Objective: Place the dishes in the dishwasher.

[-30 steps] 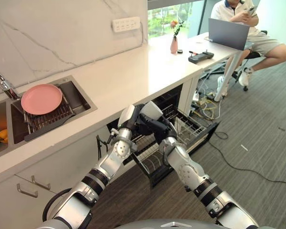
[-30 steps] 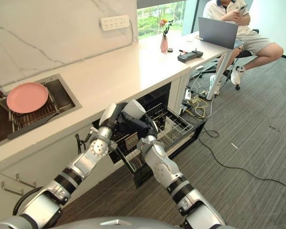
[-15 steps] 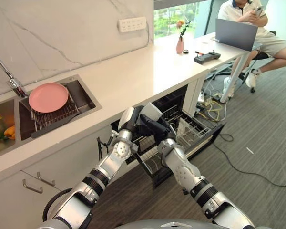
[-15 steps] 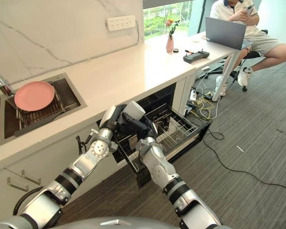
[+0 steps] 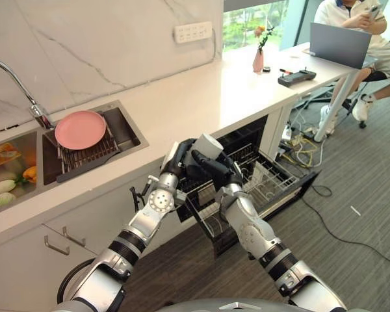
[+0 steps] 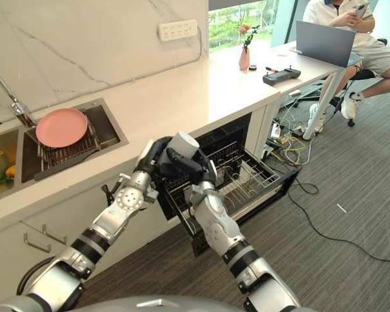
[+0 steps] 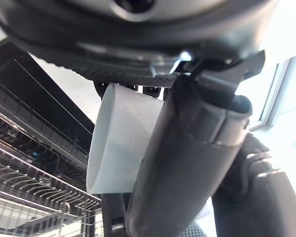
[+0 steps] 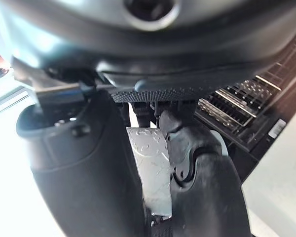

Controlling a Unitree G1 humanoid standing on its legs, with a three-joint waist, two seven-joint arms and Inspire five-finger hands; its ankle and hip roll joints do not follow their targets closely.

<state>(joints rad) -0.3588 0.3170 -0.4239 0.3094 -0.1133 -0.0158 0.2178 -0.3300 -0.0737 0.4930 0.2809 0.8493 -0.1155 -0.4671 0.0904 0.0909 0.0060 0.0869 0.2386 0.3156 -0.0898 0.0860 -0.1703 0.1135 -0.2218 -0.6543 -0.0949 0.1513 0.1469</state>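
A pale grey cup (image 5: 208,145) hangs over the near end of the pulled-out dishwasher rack (image 5: 268,184), just below the counter edge. My left hand (image 5: 175,160) curls round its far side, and in the left wrist view the thumb lies along the cup (image 7: 116,143). From below and in front, my right hand (image 5: 216,171) wraps its fingers (image 6: 182,162) against the cup too. A pink plate (image 5: 80,129) lies on the drying grid in the sink (image 5: 127,127).
The white counter (image 5: 201,97) runs above the open dishwasher. Vegetables (image 5: 3,188) lie in the left basin under the tap (image 5: 16,81). A vase (image 5: 258,60) and a controller (image 5: 296,77) stand at the far end, where a person (image 5: 364,26) sits with a laptop. Cables (image 5: 305,153) lie on the floor.
The camera has turned left, so the sink and tap show further into view. Both hands stay together on the cup above the rack.
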